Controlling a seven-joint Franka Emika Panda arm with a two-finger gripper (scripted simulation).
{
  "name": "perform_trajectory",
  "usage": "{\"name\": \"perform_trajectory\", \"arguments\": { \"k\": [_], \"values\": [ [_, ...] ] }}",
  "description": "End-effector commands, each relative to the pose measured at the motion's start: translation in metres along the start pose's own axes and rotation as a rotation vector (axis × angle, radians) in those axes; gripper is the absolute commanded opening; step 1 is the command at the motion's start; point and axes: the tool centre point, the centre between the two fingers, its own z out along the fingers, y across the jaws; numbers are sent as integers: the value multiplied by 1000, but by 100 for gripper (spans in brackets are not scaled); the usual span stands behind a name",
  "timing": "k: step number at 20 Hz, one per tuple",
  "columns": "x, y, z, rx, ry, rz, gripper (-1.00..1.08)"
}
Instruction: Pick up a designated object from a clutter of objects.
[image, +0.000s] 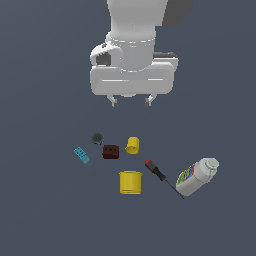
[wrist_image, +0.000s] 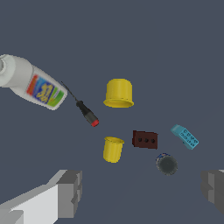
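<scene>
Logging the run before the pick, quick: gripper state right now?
Gripper: open, holding nothing, hanging above the clutter and apart from the teal brick.

Arm overhead, tool (image: 132, 101) pointing down (fingers spread wide)

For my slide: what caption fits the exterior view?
Open gripper above clutter, teal brick at its edge.

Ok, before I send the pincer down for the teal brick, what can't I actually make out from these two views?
- White bottle: its cap end is cut off by the wrist view's edge.
- Bottle label: print too small to read in either view.
- Small dark round piece: too small to identify.
- Pincer: open; both fingers cut off by the wrist view's edge.
- Teal brick: stud count unclear in the exterior view.
</scene>
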Motion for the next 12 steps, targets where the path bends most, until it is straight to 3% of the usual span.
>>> {"name": "perform_trajectory", "arguments": {
  "k": [1, 12],
  "values": [
    [1, -2, -3, 3, 5, 2, 100],
    [5, 11, 13, 3, -1, -41, 100]
  ]
}}
